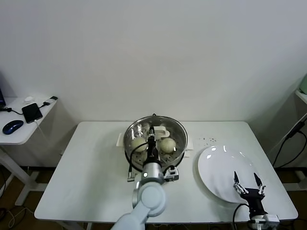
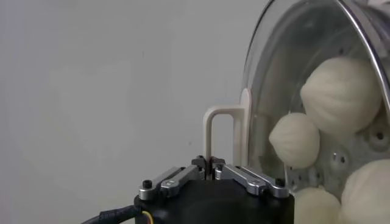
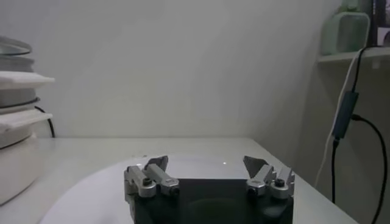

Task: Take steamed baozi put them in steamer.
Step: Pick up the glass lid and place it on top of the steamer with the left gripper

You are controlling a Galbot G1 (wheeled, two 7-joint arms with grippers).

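**Lid in left claw over loaded steamer**

White rectangular worktop [image 1: 91, 172]. Round shiny steel steamer [image 1: 178, 132] at centre back, upright, mouth up. Flat white round plate [image 1: 218, 172] right of it. Cream-white domed baozi [image 1: 167, 144] inside the steamer; left wrist view shows four [image 2: 342, 94], head view fewer. Left claw [image 2: 211, 163] pinched closed on round glass lid's white handle [image 2: 224, 131]. Right claw [image 1: 248, 182] spread wide, empty, over the plate.
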